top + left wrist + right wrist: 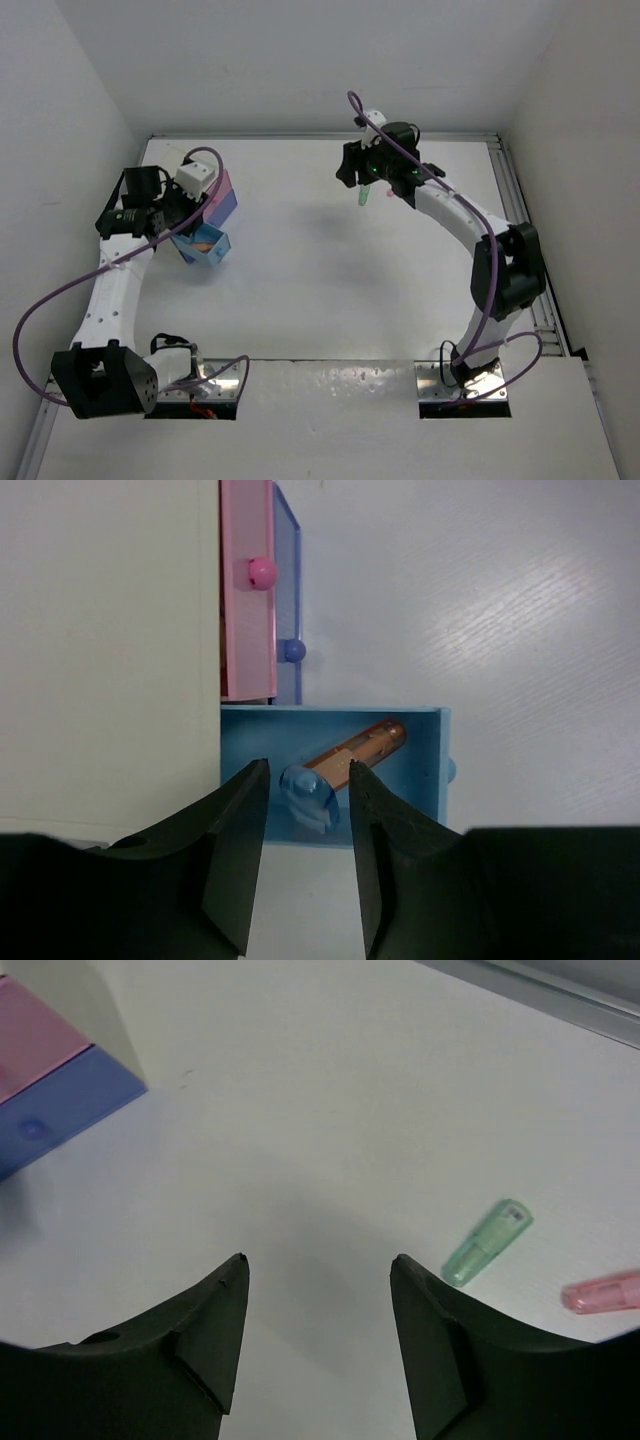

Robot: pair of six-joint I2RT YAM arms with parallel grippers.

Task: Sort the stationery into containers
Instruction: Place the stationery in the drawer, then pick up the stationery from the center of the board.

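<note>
Judging the drop, I wanted the light-blue piece (308, 798) centred over the blue container (428, 776); left gripper (308, 771) slightly parted, hold unclear.

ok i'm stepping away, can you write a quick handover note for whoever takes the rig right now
left gripper: jaws parted over the open light-blue drawer. A light-blue marker sits between them with a gap on each side, so it looks released rather than gripped.
right gripper: open and empty, above the table.
Done: the orange marker lies in the light-blue drawer.
Left to do: the green marker and pink marker lie loose on the table near the right gripper. The pink drawer and blue drawer look shut.
</note>
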